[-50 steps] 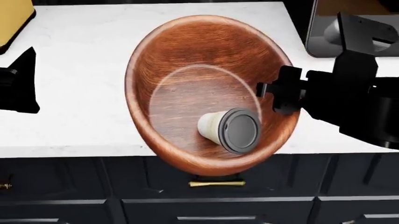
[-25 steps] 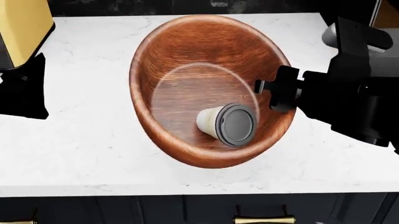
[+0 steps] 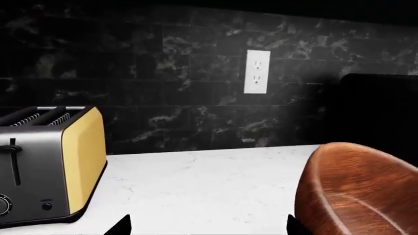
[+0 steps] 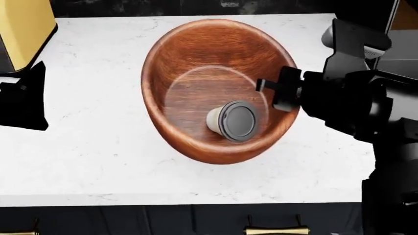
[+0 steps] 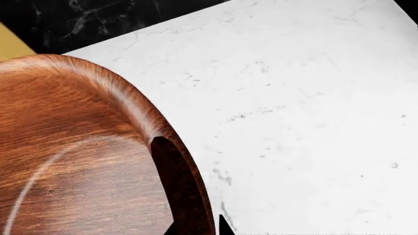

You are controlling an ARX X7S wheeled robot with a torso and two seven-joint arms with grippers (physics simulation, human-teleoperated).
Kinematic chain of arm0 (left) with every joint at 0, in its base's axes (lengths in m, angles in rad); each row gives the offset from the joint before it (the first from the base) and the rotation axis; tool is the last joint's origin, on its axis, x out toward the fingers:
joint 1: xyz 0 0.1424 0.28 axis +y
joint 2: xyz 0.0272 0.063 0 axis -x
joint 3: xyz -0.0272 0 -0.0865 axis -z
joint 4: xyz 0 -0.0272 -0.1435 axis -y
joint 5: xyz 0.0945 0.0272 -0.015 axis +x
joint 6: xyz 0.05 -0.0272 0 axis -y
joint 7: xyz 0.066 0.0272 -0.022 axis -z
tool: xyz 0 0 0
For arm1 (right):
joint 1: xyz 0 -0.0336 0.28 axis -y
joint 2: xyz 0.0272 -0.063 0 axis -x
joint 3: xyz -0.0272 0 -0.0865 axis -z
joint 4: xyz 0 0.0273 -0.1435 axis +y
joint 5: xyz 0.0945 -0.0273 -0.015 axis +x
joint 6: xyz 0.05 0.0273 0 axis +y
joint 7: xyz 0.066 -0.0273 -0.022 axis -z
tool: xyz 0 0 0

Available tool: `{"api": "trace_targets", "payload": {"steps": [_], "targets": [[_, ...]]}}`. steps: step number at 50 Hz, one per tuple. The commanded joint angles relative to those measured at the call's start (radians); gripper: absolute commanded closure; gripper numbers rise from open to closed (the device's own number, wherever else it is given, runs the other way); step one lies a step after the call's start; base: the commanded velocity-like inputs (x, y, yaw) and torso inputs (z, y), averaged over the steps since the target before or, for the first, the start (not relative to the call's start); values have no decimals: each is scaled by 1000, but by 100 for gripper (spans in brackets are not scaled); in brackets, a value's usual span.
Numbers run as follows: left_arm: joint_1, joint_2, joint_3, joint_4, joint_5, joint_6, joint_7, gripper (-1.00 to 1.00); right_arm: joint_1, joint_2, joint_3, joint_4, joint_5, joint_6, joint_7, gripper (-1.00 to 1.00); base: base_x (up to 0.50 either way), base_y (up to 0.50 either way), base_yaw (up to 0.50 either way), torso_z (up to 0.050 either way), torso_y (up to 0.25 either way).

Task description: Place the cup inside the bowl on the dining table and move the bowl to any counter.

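The reddish-brown wooden bowl is held tilted above the white marbled counter, and the left wrist view catches its edge. Inside it the cream cup lies on its side, grey lid toward me. My right gripper is shut on the bowl's right rim; the right wrist view shows its dark fingertips on either side of the wall. My left gripper hovers open over the counter left of the bowl, nothing between its tips. The dining table is out of view.
A yellow and grey toaster stands at the counter's back left. Behind is a dark marbled wall with a white outlet. A grey appliance sits at the back right. Navy cabinet fronts with brass handles lie below the front edge.
The bowl, held by my right gripper, has gone from overhanging the counter's front edge to being held well back above the top. The cup rolled a little inside it.
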Motion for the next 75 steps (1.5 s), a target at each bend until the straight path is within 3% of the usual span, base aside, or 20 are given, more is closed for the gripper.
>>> {"api": "trace_targets", "payload": {"steps": [1,6,13,44,45,75], "targets": [[12,1,1,-3,6,8,0,-100,-16,-108,483,70,-511,32,-70,100,0,0,0,0,0],[13,8,5,-1,8,7,-9,-100,-33,-138,703,70,-742,39,-92,100,0,0,0,0,2],[12,15,11,-7,15,10,-10,-100,-57,-158,818,70,-883,41,-120,100,0,0,0,0,0],[26,18,9,-6,11,20,-13,-100,-62,-167,861,70,-938,38,-106,100,0,0,0,0,0],[25,18,9,-6,10,19,-13,-100,-61,-166,864,70,-937,36,-104,-100,0,0,0,0,0],[27,16,14,-6,21,34,9,-100,-22,-141,869,70,-959,-134,-50,-100,0,0,0,0,0]]}}
